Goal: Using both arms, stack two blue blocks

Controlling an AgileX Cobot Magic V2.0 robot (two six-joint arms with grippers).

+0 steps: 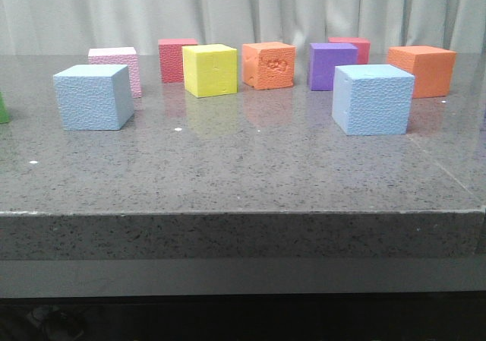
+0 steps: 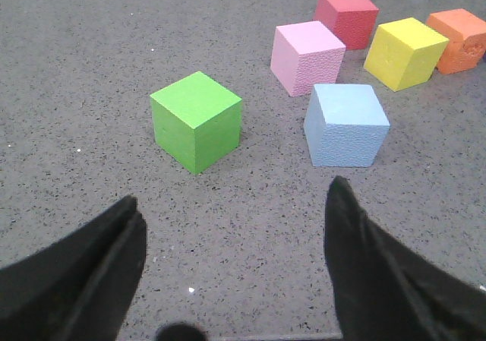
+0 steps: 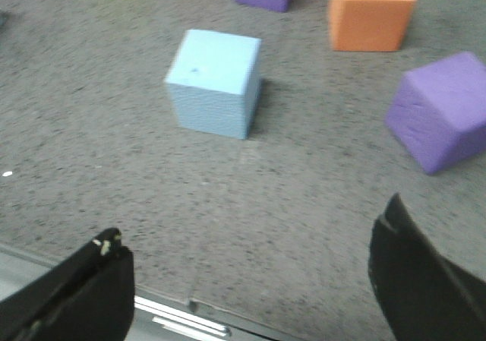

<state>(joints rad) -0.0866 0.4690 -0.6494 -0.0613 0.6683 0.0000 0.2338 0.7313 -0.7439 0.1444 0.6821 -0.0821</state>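
Two sky-blue blocks stand apart on the grey table. One blue block is at the left; it also shows in the left wrist view. The other blue block is at the right; it also shows in the right wrist view. My left gripper is open and empty, above the table's front edge, short of the left block. My right gripper is open and empty, above the front edge, short of the right block. Neither arm shows in the front view.
A row of cubes stands behind: pink, red, yellow, dented orange, purple, another red, orange. A green cube sits at the far left. A second purple cube lies right of the right block.
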